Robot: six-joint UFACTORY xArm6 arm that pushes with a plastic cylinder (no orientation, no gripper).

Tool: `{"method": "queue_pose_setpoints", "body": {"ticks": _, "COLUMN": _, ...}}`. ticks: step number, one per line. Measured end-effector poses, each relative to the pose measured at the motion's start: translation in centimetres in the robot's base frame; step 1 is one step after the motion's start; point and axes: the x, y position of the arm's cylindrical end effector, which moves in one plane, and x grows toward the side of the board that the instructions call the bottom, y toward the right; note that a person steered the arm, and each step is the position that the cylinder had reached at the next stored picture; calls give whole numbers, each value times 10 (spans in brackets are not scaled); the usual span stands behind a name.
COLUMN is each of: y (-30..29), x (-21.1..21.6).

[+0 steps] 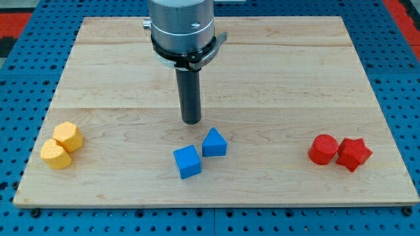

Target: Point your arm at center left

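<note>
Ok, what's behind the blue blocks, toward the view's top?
My tip stands just behind the blue triangular block and blue cube, apart from both. Beyond it is bare wooden board; the rod hides a strip.

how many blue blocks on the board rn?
2. A blue cube sits near the view's bottom centre; a blue triangular block is just off its upper right corner. Both lie just below my tip. Nothing seems hidden, though the arm covers some board at top.
</note>
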Motion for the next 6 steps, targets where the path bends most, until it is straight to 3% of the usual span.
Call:
{"method": "queue_pose_setpoints", "body": {"ticks": 3, "y": -3, "x": -5}}
{"method": "queue_pose_setpoints", "body": {"ticks": 4, "y": -77, "x": -43}}
{"method": "queue_pose_setpoints", "body": {"ticks": 6, "y": -209, "x": -21}}
